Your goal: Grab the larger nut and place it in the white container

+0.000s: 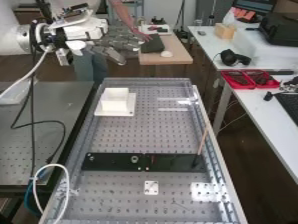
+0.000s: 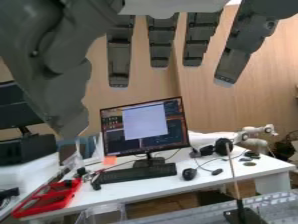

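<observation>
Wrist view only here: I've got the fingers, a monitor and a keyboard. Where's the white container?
Observer: In the high view, the white container stands on the bench, farther up it than the black bar.

Operator: And where are the fingers relative to that?

Observer: The fingers hang beyond the container, past the bench's far end in the high view, not touching it.

Container (image 1: 115, 104) behind bar (image 1: 174, 163) on bench (image 1: 133, 134), clear of bar

White arm (image 1: 9, 41), dark grey hand (image 1: 117, 44); white cable (image 1: 28, 76), black cable (image 1: 32, 95), apparently silver ring (image 1: 23, 39).
</observation>
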{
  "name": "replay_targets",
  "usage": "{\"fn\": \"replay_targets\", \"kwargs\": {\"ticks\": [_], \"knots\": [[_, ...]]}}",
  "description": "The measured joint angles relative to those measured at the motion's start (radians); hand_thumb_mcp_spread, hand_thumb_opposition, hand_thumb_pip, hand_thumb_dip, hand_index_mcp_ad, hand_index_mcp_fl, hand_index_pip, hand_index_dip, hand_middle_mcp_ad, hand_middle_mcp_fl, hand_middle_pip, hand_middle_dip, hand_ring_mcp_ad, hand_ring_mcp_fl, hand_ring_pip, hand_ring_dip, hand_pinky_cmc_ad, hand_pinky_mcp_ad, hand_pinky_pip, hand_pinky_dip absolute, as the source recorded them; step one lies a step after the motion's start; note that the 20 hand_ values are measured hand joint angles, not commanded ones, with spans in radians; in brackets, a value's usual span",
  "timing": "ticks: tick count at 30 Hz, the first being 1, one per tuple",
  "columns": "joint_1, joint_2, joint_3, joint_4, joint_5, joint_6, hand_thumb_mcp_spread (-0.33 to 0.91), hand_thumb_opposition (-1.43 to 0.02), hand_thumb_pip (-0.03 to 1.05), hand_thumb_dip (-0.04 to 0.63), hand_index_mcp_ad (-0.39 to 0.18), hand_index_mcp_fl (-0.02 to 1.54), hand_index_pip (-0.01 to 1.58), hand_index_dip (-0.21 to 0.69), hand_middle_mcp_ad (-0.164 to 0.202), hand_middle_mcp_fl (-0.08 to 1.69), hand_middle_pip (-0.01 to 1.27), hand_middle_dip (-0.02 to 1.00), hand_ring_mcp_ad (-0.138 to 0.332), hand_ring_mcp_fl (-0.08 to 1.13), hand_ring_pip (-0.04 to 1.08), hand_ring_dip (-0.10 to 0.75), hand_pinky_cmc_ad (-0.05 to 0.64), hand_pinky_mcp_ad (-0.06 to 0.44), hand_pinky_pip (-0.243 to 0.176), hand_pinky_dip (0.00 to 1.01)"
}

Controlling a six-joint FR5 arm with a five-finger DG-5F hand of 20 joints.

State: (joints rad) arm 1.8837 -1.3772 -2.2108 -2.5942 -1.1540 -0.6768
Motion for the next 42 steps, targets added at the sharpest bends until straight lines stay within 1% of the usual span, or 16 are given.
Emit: {"fn": "replay_targets", "kwargs": {"ticks": [1, 3, 5, 6, 7, 10, 12, 14, 15, 17, 22, 26, 27, 38, 41, 42], "knots": [[-0.025, 0.005, 0.017, -0.022, -0.016, 0.003, 0.16, -0.81, 0.76, 0.213, -0.162, 0.02, 0.75, -0.117, 0.051, 0.0, 0.13, 0.25, 0.143, 0.0, 0.15, 0.133, 0.332, 0.278, -0.089, 0.7], [-0.062, 0.009, 0.041, -0.053, -0.038, 0.006, 0.14, -0.8, 0.76, 0.204, -0.155, 0.02, 0.69, -0.117, 0.058, 0.0, 0.13, 0.25, 0.14, 0.0, 0.16, 0.133, 0.33, 0.278, -0.089, 0.7], [-0.112, 0.009, 0.071, -0.091, -0.067, 0.01, 0.13, -0.8, 0.75, 0.19, -0.152, 0.02, 0.65, -0.12, 0.059, 0.0, 0.13, 0.25, 0.145, 0.0, 0.13, 0.133, 0.333, 0.293, -0.093, 0.7], [-0.123, 0.009, 0.077, -0.099, -0.073, 0.011, 0.13, -0.8, 0.75, 0.188, -0.152, 0.02, 0.62, -0.12, 0.054, 0.0, 0.13, 0.25, 0.145, 0.0, 0.13, 0.133, 0.335, 0.295, -0.093, 0.7], [-0.148, 0.008, 0.09, -0.114, -0.087, 0.013, 0.13, -0.8, 0.75, 0.188, -0.14, 0.02, 0.6, -0.117, 0.059, 0.01, 0.13, 0.24, 0.147, 0.0, 0.13, 0.133, 0.335, 0.295, -0.089, 0.7], [-0.206, 0.001, 0.118, -0.146, -0.121, 0.017, 0.13, -0.8, 0.75, 0.188, -0.138, 0.02, 0.56, -0.105, 0.059, 0.01, 0.13, 0.25, 0.148, 0.0, 0.14, 0.133, 0.337, 0.297, -0.101, 0.7], [-0.242, -0.005, 0.135, -0.163, -0.145, 0.018, 0.13, -0.8, 0.75, 0.188, -0.138, 0.02, 0.55, -0.101, 0.061, 0.0, 0.13, 0.25, 0.15, 0.0, 0.14, 0.133, 0.337, 0.297, -0.101, 0.7], [-0.294, -0.017, 0.159, -0.183, -0.184, 0.018, 0.13, -0.8, 0.75, 0.188, -0.138, 0.02, 0.54, -0.103, 0.061, 0.01, 0.13, 0.25, 0.15, 0.0, 0.12, 0.133, 0.34, 0.297, -0.105, 0.7], [-0.306, -0.021, 0.164, -0.188, -0.193, 0.019, 0.13, -0.8, 0.75, 0.188, -0.138, 0.02, 0.53, -0.103, 0.061, 0.0, 0.13, 0.25, 0.148, 0.0, 0.12, 0.133, 0.34, 0.297, -0.105, 0.7], [-0.356, -0.041, 0.192, -0.208, -0.241, 0.019, 0.13, -0.8, 0.75, 0.188, -0.136, 0.02, 0.53, -0.096, 0.061, 0.0, 0.13, 0.25, 0.152, 0.0, 0.12, 0.133, 0.34, 0.297, -0.105, 0.7], [-0.424, -0.093, 0.257, -0.253, -0.344, 0.019, 0.13, -0.8, 0.75, 0.188, -0.136, 0.02, 0.51, -0.087, 0.061, 0.01, 0.13, 0.25, 0.152, 0.0, 0.12, 0.133, 0.342, 0.297, -0.105, 0.7], [-0.439, -0.11, 0.278, -0.266, -0.375, 0.014, 0.13, -0.8, 0.75, 0.188, -0.136, 0.02, 0.5, -0.087, 0.061, 0.01, 0.13, 0.25, 0.152, 0.0, 0.12, 0.133, 0.342, 0.295, -0.105, 0.7], [-0.439, -0.11, 0.278, -0.265, -0.376, 0.013, 0.13, -0.8, 0.75, 0.188, -0.138, 0.02, 0.5, -0.087, 0.061, 0.01, 0.13, 0.25, 0.152, 0.0, 0.11, 0.133, 0.34, 0.295, -0.106, 0.7], [-0.421, -0.095, 0.28, -0.281, -0.351, 0.014, 0.13, -0.8, 0.75, 0.188, -0.136, 0.02, 0.48, -0.087, 0.061, 0.01, 0.13, 0.25, 0.15, 0.0, 0.1, 0.133, 0.34, 0.295, -0.106, 0.7], [-0.418, -0.095, 0.284, -0.303, -0.348, 0.017, 0.13, -0.8, 0.75, 0.188, -0.136, 0.02, 0.48, -0.093, 0.061, 0.01, 0.13, 0.25, 0.15, 0.0, 0.1, 0.133, 0.34, 0.295, -0.106, 0.7], [-0.417, -0.094, 0.285, -0.309, -0.348, 0.018, 0.13, -0.8, 0.75, 0.188, -0.138, 0.02, 0.47, -0.08, 0.061, 0.0, 0.13, 0.25, 0.15, 0.0, 0.1, 0.133, 0.34, 0.295, -0.106, 0.7]]}}
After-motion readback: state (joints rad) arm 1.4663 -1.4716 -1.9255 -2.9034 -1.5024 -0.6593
